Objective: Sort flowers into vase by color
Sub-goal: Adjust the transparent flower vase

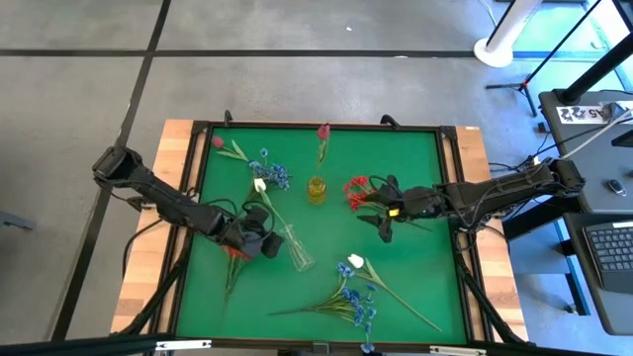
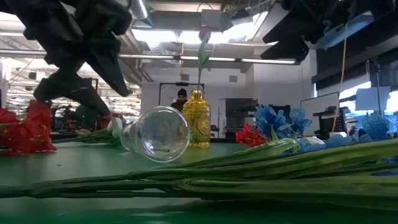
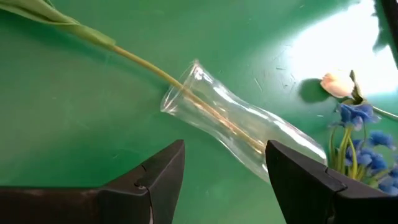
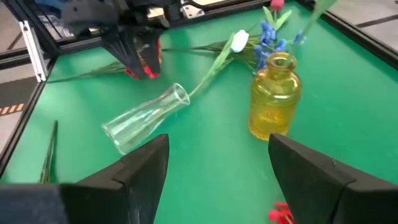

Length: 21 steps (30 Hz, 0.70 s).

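Lower left of centre in the high view, my left gripper sits low over the green mat, fingers spread and holding nothing. Just to its right a clear glass vase lies on its side, mouth toward the upper left. A thin green stem runs into that mouth and along the inside of the glass, seen plainly in the left wrist view; its white bud lies up and left of the vase. A red flower cluster lies just at the left gripper, on its lower left side.

Right of centre, my right gripper is also spread and empty, pointing left. A second red cluster sits just to its left, near the fingertips; I cannot tell if they touch.

At centre a small yellow glass bottle stands upright with a pink bud on a long stem rising from it toward the top of the frame.

Flowers elsewhere: another pinkish-red bud at upper left of the mat, a blue cluster just beside the white bud, and near the bottom centre a pile of blue flowers with a second white bud, their long green stems fanning out left and right. All stems are thin and green; blooms look artificial.
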{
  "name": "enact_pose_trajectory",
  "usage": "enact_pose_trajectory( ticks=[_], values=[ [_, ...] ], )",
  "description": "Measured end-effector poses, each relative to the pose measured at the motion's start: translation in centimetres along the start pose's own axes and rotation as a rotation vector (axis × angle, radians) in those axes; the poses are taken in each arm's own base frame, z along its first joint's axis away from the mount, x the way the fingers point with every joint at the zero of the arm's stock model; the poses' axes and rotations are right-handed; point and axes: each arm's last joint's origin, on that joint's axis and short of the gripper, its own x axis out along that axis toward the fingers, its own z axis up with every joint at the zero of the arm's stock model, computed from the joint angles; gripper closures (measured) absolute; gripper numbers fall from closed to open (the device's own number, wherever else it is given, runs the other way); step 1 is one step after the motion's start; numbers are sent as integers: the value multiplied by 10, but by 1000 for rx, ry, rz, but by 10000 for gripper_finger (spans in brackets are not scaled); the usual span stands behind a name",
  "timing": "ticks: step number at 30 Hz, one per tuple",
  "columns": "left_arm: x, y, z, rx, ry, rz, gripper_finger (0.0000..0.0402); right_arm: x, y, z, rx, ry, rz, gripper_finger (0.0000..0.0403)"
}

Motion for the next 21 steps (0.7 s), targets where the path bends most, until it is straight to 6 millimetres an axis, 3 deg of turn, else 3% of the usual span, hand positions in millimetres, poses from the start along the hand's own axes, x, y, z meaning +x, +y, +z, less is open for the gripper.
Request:
enact_pose_trajectory(
  ticks=[5, 12, 21],
  values=[
    [10, 3, 2, 13, 0, 38, 184, 14, 3, -6, -32, 36, 14, 130],
    [18, 5, 4, 251, 16, 56, 184, 35, 5, -20, -75, 114, 23, 130],
    [36, 14, 14, 380, 63, 122, 184, 40, 5, -22, -94, 119, 23, 130]
  ],
)
